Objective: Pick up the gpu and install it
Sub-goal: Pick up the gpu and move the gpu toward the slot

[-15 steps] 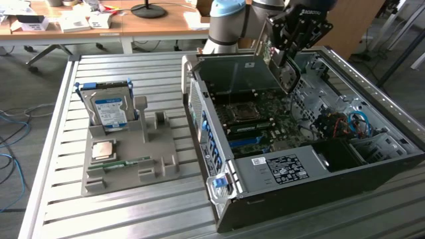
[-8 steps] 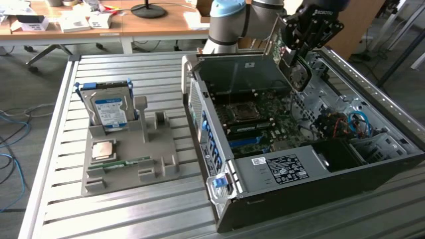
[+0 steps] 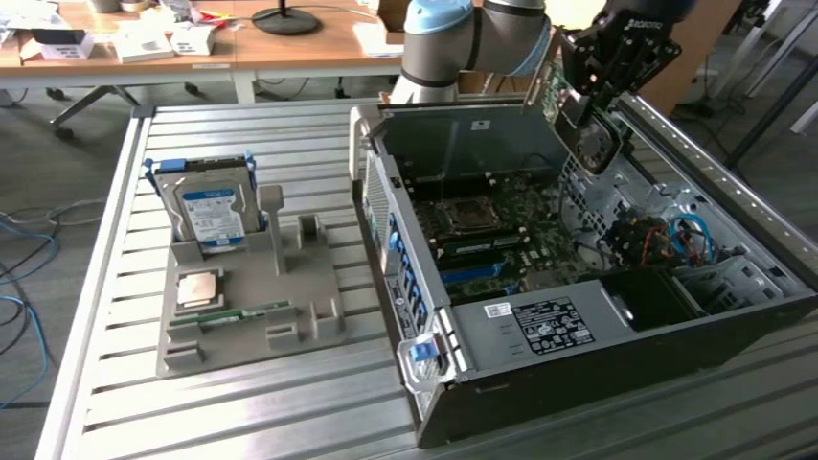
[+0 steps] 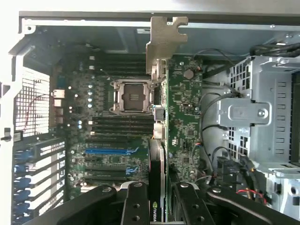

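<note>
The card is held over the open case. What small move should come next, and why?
Probably shift it sideways toward the blue slot, kept high. The gripper is shut on the gpu, which hangs above the motherboard, touching nothing, and off to one side of that slot.

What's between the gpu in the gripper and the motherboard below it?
Nothing I can see: in the exterior view the gpu, clamped in the gripper, hangs over the open case with bare space down to the motherboard.
</note>
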`<action>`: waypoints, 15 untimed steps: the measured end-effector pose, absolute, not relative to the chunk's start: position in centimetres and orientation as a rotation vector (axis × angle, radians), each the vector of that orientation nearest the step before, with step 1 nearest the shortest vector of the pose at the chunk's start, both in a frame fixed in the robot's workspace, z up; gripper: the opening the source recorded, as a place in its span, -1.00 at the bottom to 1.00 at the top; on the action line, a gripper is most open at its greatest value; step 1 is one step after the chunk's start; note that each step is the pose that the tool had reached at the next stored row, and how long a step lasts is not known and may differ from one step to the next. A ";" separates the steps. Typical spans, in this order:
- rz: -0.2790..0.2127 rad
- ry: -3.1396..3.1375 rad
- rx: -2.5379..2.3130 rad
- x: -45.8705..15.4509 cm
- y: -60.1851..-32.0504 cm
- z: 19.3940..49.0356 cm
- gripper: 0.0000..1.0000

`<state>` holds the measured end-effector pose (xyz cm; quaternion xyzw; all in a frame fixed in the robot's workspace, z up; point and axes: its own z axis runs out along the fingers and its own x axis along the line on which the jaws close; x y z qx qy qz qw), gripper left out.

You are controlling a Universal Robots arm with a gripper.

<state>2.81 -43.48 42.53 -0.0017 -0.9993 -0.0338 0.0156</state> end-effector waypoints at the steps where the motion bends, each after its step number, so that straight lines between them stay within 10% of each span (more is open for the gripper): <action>1: -0.105 -3.109 -0.005 2.9 -43.5 42.5 -0.47; 15: -0.106 -3.108 0.012 3.3 -43.5 42.5 -0.47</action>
